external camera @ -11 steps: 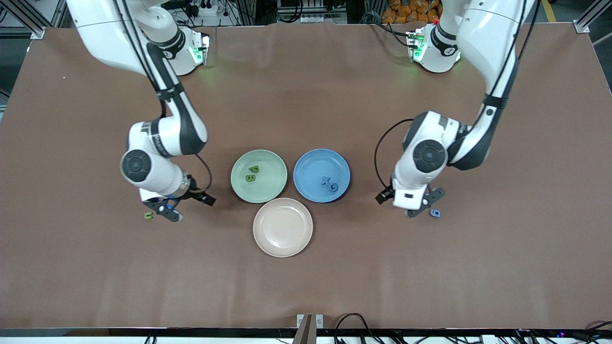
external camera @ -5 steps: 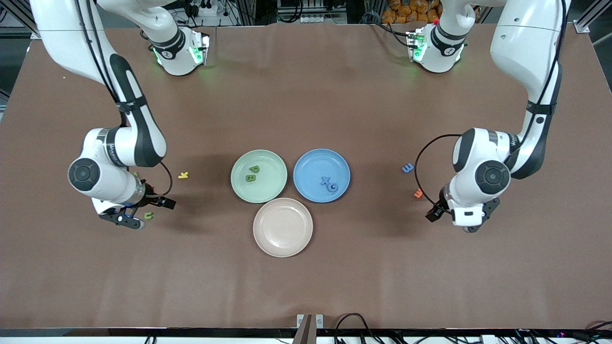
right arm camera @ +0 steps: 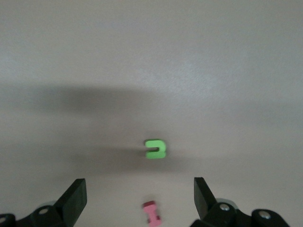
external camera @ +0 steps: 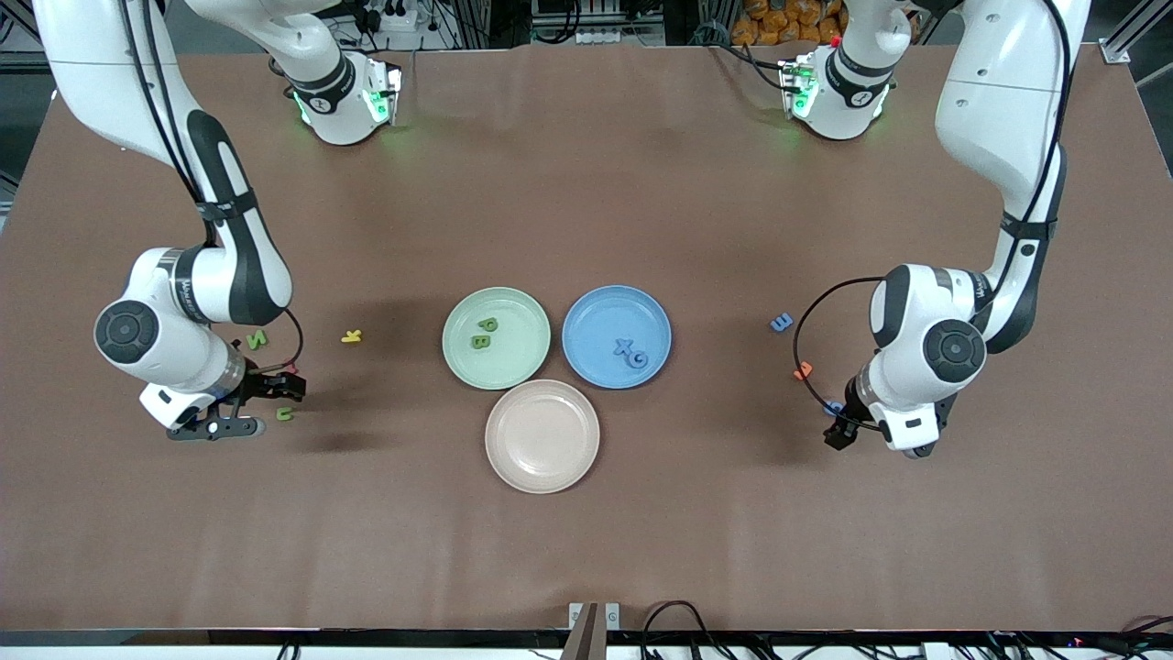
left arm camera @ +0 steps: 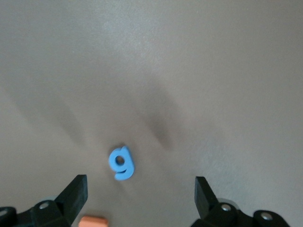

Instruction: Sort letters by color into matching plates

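Observation:
The mint green plate (external camera: pixel 496 362) holds two green letters (external camera: pixel 484 333). The blue plate (external camera: pixel 596 321) beside it holds two blue letters (external camera: pixel 631 353). A green U (external camera: pixel 285 413) and a green N (external camera: pixel 258 340) lie on the table toward the right arm's end. My right gripper (external camera: pixel 220 428) hangs open and empty beside the U, which shows ahead of its jaws in the right wrist view (right arm camera: pixel 155 149). A blue 3 (external camera: pixel 781 322) and a blue g (external camera: pixel 832 408) lie toward the left arm's end. My left gripper (external camera: pixel 907 446) is open, and the g (left arm camera: pixel 121 163) lies just ahead of it.
A beige-pink plate (external camera: pixel 542 458) sits nearer the front camera than the other two plates. A yellow K (external camera: pixel 352 336) lies beside the green plate. An orange piece (external camera: pixel 803 371) lies near the blue g. A pink piece (right arm camera: pixel 152 213) lies just ahead of the right gripper's jaws.
Both arms have swung away from the plates toward their own ends of the table. The green N, yellow K, blue 3 and orange piece came into sight.

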Robot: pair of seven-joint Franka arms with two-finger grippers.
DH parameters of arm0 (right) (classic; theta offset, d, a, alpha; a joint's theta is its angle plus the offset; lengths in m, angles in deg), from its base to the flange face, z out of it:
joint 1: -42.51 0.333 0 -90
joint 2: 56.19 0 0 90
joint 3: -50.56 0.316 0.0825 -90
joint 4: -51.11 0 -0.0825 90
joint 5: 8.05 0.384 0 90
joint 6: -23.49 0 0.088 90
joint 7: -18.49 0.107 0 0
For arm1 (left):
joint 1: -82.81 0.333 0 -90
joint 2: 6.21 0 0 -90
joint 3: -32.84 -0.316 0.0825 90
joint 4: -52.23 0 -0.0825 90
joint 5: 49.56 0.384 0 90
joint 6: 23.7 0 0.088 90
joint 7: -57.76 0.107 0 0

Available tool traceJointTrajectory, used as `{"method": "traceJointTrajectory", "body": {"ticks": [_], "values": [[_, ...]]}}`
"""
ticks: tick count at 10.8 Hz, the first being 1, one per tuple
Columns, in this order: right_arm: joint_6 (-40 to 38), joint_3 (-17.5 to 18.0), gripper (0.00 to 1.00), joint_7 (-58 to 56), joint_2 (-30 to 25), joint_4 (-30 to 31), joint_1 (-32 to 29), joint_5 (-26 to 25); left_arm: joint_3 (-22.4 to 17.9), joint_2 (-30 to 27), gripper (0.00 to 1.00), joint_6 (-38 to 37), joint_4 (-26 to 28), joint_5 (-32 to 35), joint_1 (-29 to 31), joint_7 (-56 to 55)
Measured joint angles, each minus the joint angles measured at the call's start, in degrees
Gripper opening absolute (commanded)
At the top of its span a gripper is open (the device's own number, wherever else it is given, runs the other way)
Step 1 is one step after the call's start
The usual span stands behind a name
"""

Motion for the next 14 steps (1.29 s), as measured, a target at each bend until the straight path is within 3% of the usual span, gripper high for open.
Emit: {"method": "traceJointTrajectory", "body": {"ticks": [3,9,10,12,14], "values": [[3.58,0.22,1.00,-4.27,1.77,0.49,-2.66,-1.85,-0.43,2.32,1.00,3.91,-0.22,-1.27,0.08,-1.13],[11.16,2.52,1.00,-4.74,6.47,0.54,-3.82,-2.03,-0.45,4.57,1.00,4.37,-0.25,-3.29,0.08,-1.43],[11.37,2.54,0.94,-4.73,6.80,0.54,-3.82,-2.03,-0.45,4.73,1.00,4.41,-0.25,-3.30,0.08,-1.44],[11.48,2.54,0.64,-4.72,6.93,0.54,-3.93,-2.03,-0.45,4.96,1.00,4.85,-0.25,-3.30,0.07,-1.44],[11.48,2.59,0.54,-4.72,6.94,0.54,-4.23,-2.03,-0.45,5.20,1.00,5.49,-0.14,-3.30,0.00,-1.45]]}}
